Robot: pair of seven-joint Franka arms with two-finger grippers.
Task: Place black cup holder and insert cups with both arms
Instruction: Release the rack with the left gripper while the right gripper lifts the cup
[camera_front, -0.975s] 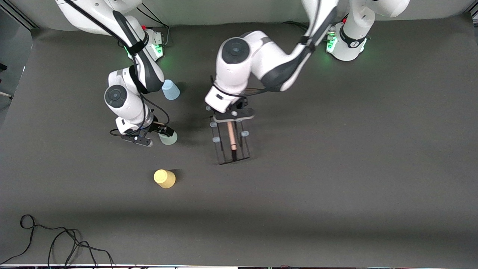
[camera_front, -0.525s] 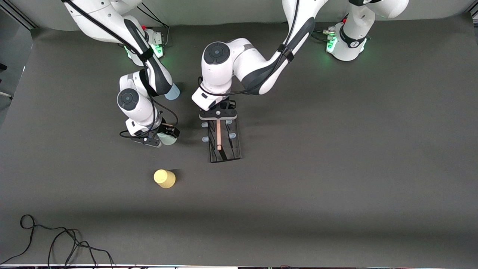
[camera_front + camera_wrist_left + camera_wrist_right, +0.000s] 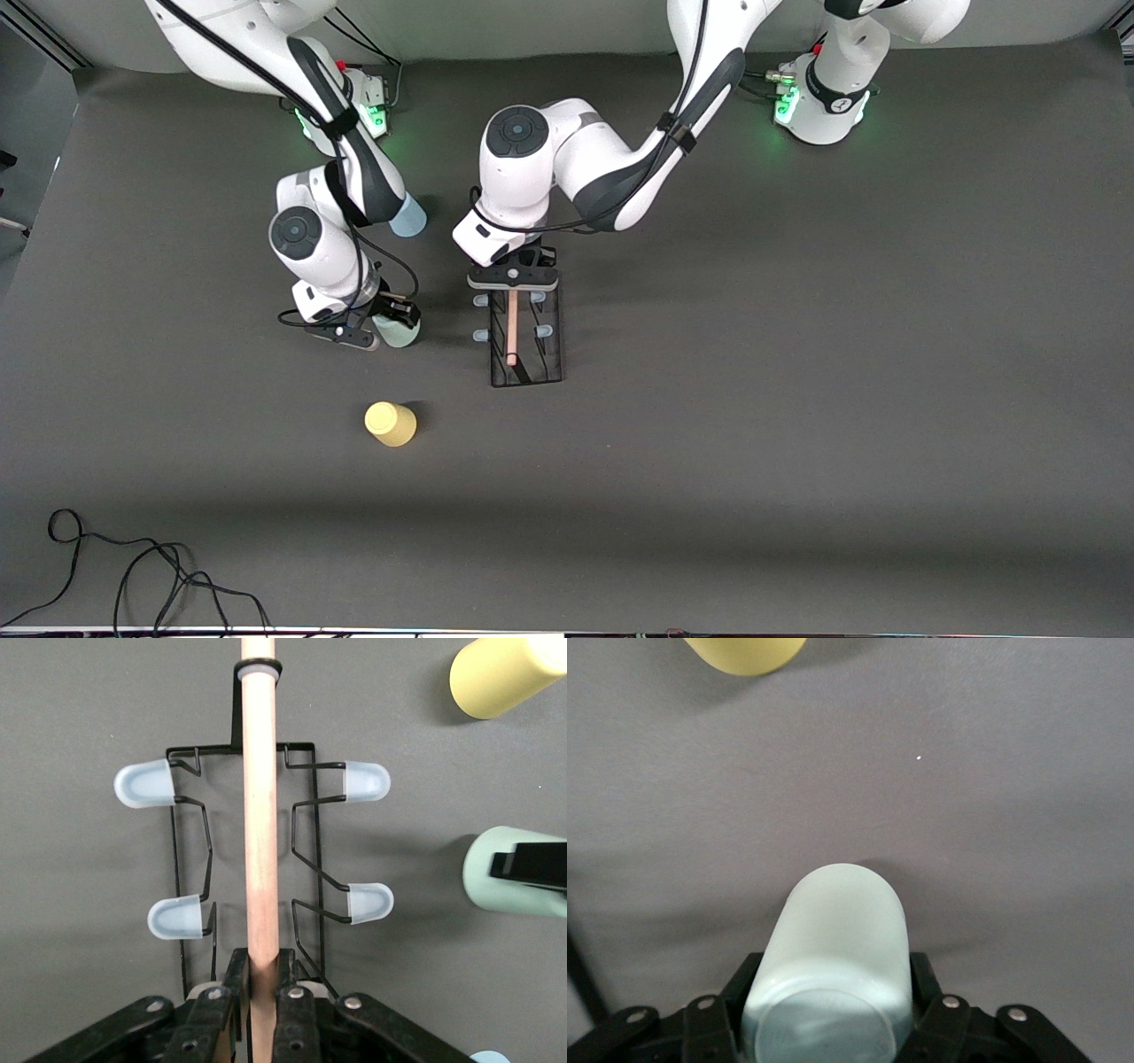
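The black cup holder sits on the table near the middle. The left gripper is closed tight on its wooden handle, at the end farther from the front camera. The rack looks set down, or almost, so that step seems nearly done.

No cup is on a prong yet. That part is all left to do.

The right gripper is closed around the green cup, which is beside the rack, toward the right arm's end of the table. I think this cup goes on first.

The yellow cup stands alone, nearer to the front camera than the green one. The blue cup stands farther from it, partly hidden by the right arm. Both wait to be picked up.
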